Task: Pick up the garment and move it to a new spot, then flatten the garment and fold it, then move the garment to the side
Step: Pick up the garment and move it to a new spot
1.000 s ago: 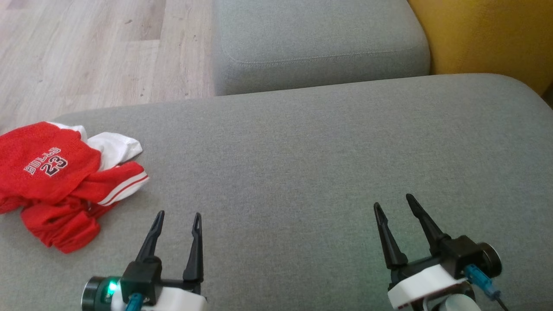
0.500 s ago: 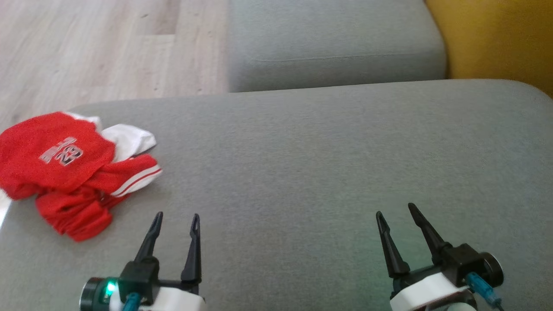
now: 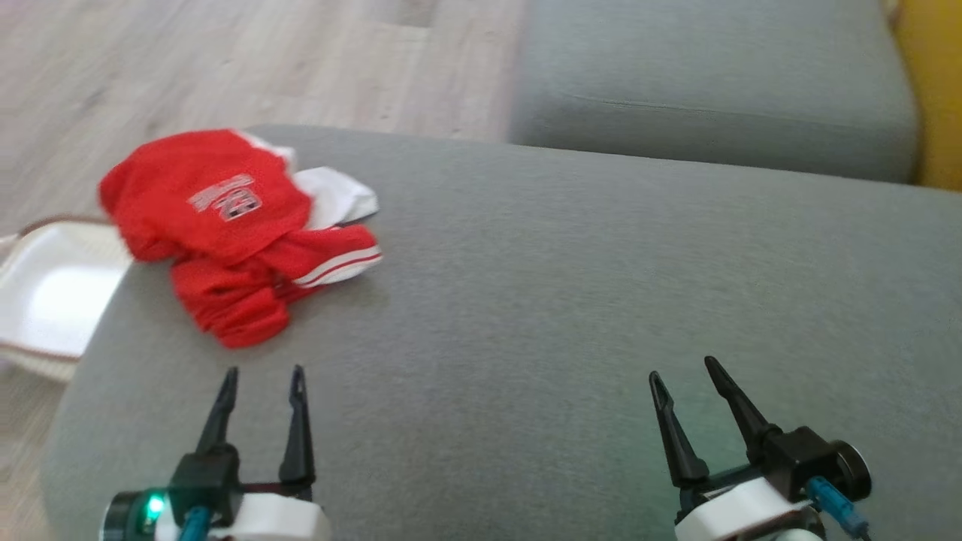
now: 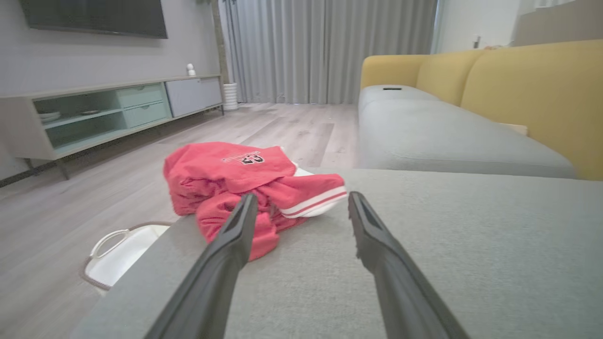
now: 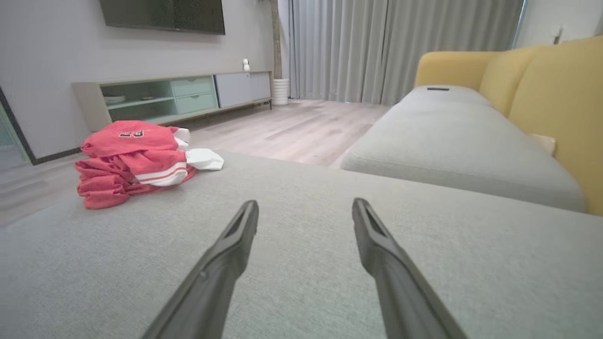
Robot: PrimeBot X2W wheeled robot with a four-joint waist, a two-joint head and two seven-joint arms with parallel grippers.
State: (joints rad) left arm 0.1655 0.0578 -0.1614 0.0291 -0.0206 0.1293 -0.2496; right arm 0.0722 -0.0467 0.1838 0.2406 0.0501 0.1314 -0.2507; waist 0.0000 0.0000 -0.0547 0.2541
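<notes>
**Head view: red jersey at the far left, both grippers released and empty**

I find the garment (image 3: 225, 225), a crumpled red jersey with white trim and lettering on its top face, heaped on the far left corner of the grey cushion (image 3: 564, 300). One side of it reaches the cushion's left edge. Past that edge a white basket (image 3: 45, 293) stands on the wooden floor (image 3: 225, 60).

My left gripper (image 3: 264, 371) sits at the near left. Its fingers are spread with nothing between them, and the tips point toward the heap but stop short of it. From the left wrist view the jersey lies just beyond the left finger, and I cannot tell from there whether they touch.

My right gripper (image 3: 682, 368) is at the near right, likewise spread and holding nothing. It is over bare cushion, well apart from the jersey.

Far right, a grey sofa seat (image 3: 714, 75) meets a yellow backrest (image 3: 939, 98). The right wrist view adds a low cabinet (image 5: 165, 96) along the wall and grey curtains (image 5: 400, 47) behind.
</notes>
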